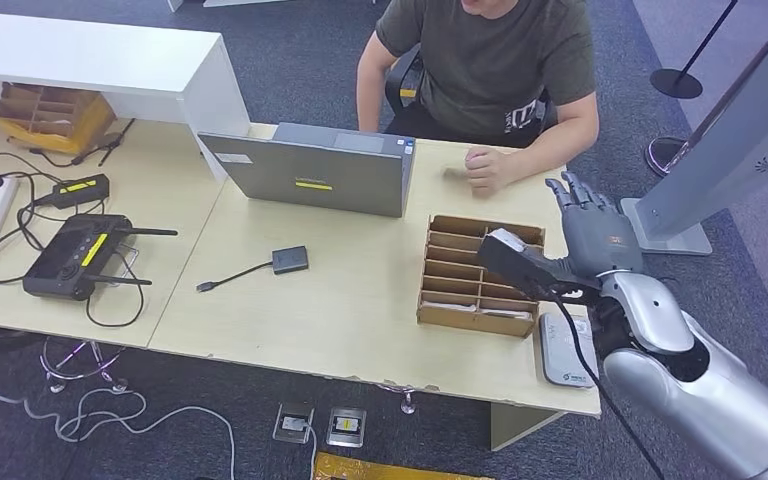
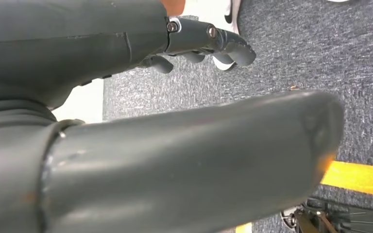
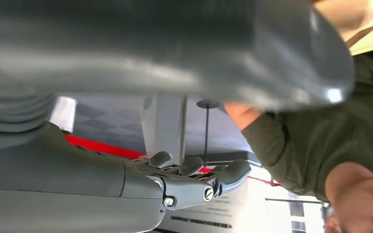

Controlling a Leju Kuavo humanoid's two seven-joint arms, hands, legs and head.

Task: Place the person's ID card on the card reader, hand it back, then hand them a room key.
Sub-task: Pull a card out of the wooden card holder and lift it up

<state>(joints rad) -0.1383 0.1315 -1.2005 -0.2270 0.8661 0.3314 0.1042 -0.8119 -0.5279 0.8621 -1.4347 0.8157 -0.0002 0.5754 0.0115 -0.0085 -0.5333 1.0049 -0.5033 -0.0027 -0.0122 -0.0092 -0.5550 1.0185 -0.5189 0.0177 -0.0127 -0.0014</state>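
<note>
My right hand is raised above the table's right end, fingers spread and pointing toward the person's fist, which rests on the table. It holds nothing; the right wrist view shows bare fingers stretched toward the person's sleeve. The grey-white card reader lies flat at the front right corner, just under my right forearm. I cannot make out an ID card or key. My left hand hangs over carpet, empty, fingers loosely bent.
A cardboard divider box stands left of my right hand. A grey laptop sits mid-table, a small dark adapter before it. A handheld remote controller and cables lie far left. A grey kiosk base stands right of the table.
</note>
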